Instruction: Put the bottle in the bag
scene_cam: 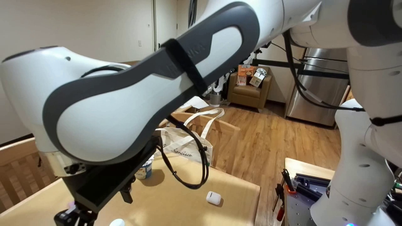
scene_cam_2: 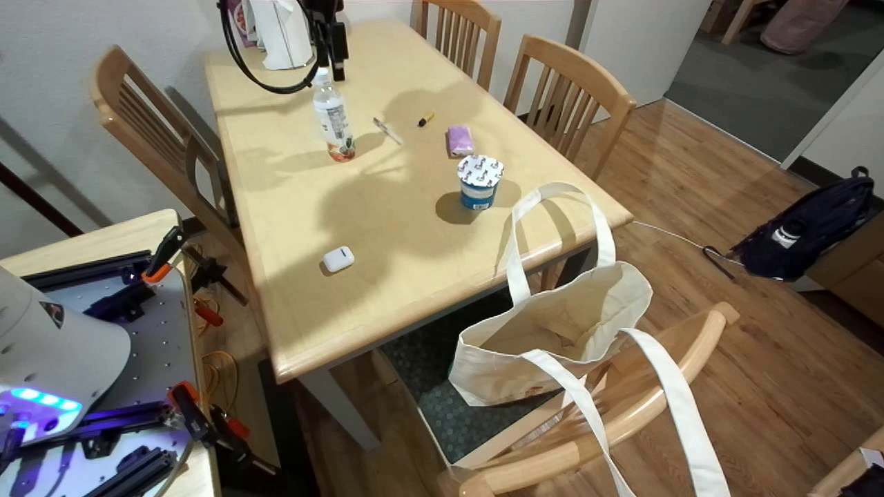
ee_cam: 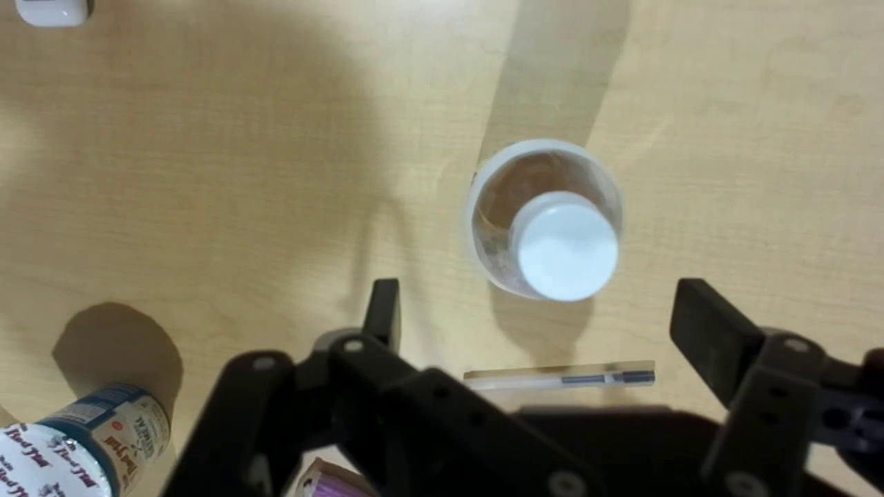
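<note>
The bottle [scene_cam_2: 333, 123] is clear with a white cap and a fruit-patterned label. It stands upright on the table, and its cap shows from above in the wrist view [ee_cam: 568, 247]. A white cap [scene_cam: 117, 223] shows at the bottom edge of an exterior view. My gripper [ee_cam: 536, 304] is open and empty above the table, its fingers spread wider than the bottle, which lies just ahead of the gap. The gripper also shows in an exterior view [scene_cam_2: 334, 55], partly cut off. The cream tote bag [scene_cam_2: 494, 376] stands open-topped on a chair, also visible in an exterior view [scene_cam: 188, 147].
On the table [scene_cam_2: 290, 324] are an oatmeal cup [scene_cam_2: 478, 183], a purple packet [scene_cam_2: 460, 141], a pen [scene_cam_2: 387, 130], a yellow marker [scene_cam_2: 426, 119] and a white earbud case [scene_cam_2: 338, 259]. White packages [scene_cam_2: 280, 34] stand at the far end. The bag's handle loop reaches over the table edge.
</note>
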Controlling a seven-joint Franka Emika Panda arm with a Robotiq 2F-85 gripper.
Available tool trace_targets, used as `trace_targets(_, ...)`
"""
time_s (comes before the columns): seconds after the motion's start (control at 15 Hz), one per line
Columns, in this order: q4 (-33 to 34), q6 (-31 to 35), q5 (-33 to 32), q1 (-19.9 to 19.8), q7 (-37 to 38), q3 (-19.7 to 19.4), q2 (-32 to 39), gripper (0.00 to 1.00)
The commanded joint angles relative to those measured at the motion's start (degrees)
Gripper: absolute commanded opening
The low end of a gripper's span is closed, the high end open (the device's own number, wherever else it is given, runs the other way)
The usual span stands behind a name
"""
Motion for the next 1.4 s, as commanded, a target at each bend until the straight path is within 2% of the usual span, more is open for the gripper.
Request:
trace_targets(0.0,-0.99,-4.47,3.02,-1.11,-0.47,-0.11,-1.9,1.0)
trace_targets(0.73,-0.46,-3.04,4.08,-0.59,-4.14,1.69,-1.02,0.98)
trace_targets(0.8,-0.21,-3.1,4.42,-0.62,-4.58,1.89,-0.73,0.73)
trace_targets(0.87,0.02,-3.34,4.56,-0.49,-4.39,1.86,-0.46,0.73)
trace_targets(0.93,-0.02,-3.38,4.73,-0.45,-4.45,1.88,-0.42,0.69)
trace_targets(1.33,-0.14,-3.22,5.35,-0.41,-4.43,1.74,-0.58,0.28)
